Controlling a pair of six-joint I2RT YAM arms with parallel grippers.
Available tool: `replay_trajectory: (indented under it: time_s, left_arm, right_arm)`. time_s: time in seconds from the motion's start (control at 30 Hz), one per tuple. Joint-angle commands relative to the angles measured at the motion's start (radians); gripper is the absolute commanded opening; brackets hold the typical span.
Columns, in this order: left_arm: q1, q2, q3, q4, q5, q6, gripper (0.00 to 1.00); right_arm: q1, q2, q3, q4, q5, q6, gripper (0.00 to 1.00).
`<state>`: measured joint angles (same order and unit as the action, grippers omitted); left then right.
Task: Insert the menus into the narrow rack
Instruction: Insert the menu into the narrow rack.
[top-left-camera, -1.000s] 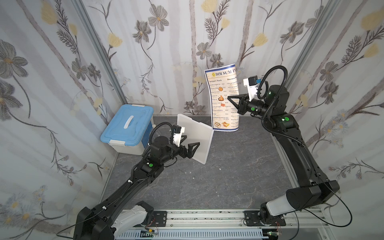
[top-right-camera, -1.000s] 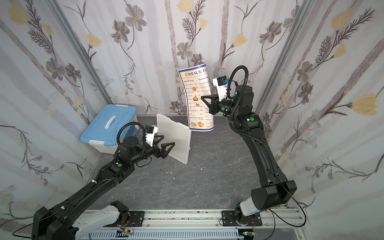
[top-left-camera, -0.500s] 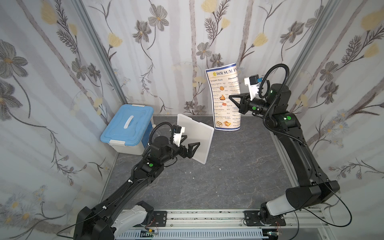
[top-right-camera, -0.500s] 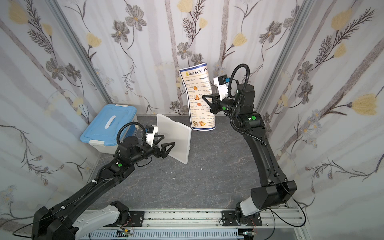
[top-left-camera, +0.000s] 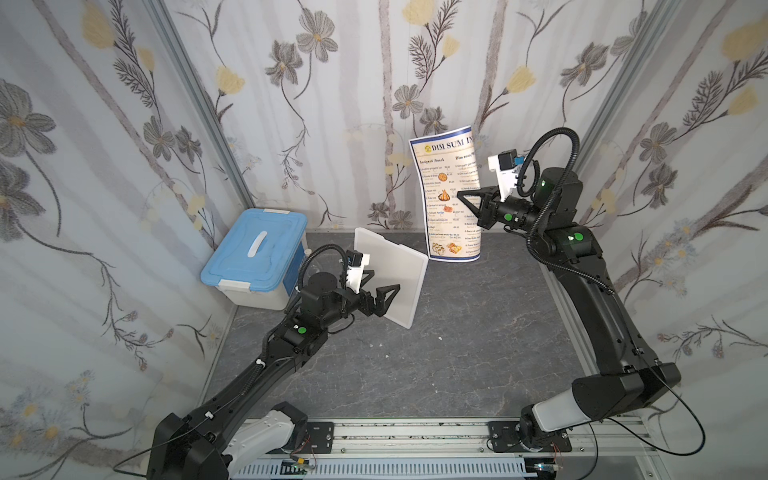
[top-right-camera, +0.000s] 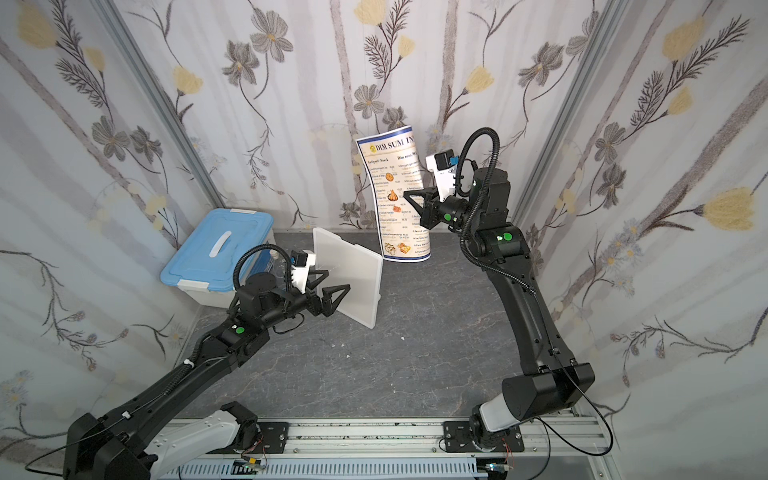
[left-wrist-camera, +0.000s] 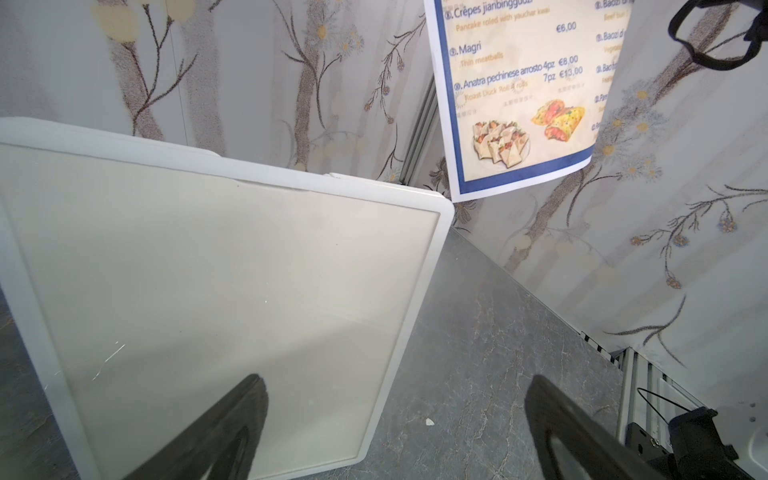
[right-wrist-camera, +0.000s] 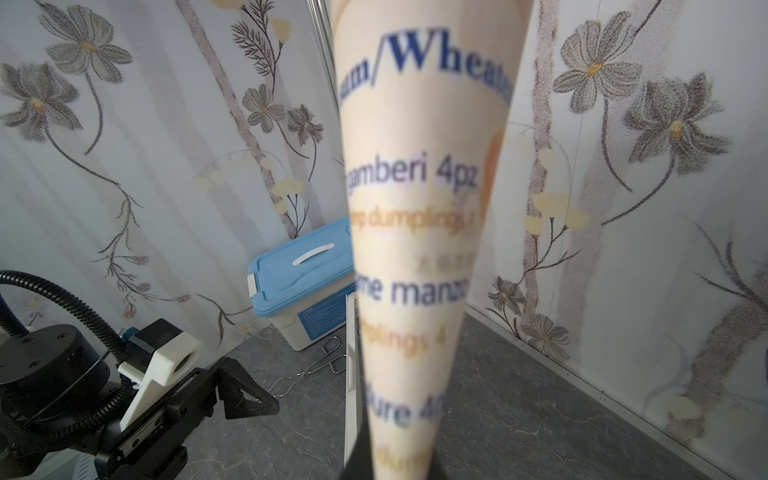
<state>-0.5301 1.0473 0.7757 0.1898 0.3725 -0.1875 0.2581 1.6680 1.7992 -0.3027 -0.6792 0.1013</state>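
From the right wrist, the menu (right-wrist-camera: 419, 249) is a blurred cone cut off top and bottom, with only a thin edge of the rack (right-wrist-camera: 350, 374) showing partly behind it. From the left wrist, the menu's upper part runs off the frame and the left gripper (left-wrist-camera: 395, 380) shows only two finger ends. In both top views its small print is too fine to read.

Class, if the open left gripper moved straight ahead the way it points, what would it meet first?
Probably the flat white translucent plastic rack, standing just ahead of the left gripper; depth is unclear.
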Motion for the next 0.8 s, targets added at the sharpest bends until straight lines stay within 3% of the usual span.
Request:
replay_trajectory:
  time_s: [0.0, 0.77]
  left_arm:
    - [0.002, -0.005, -0.003, 0.04, 0.013, 0.011, 1.0]
    - [0.001, -0.01, -0.004, 0.042, 0.014, 0.014, 1.0]
  right_arm:
    - [0.005, 0.002, 0.004, 0.003, -0.013, -0.012, 0.07]
    - [0.012, 0.03, 0.006, 0.016, 0.01, -0.016, 0.06]
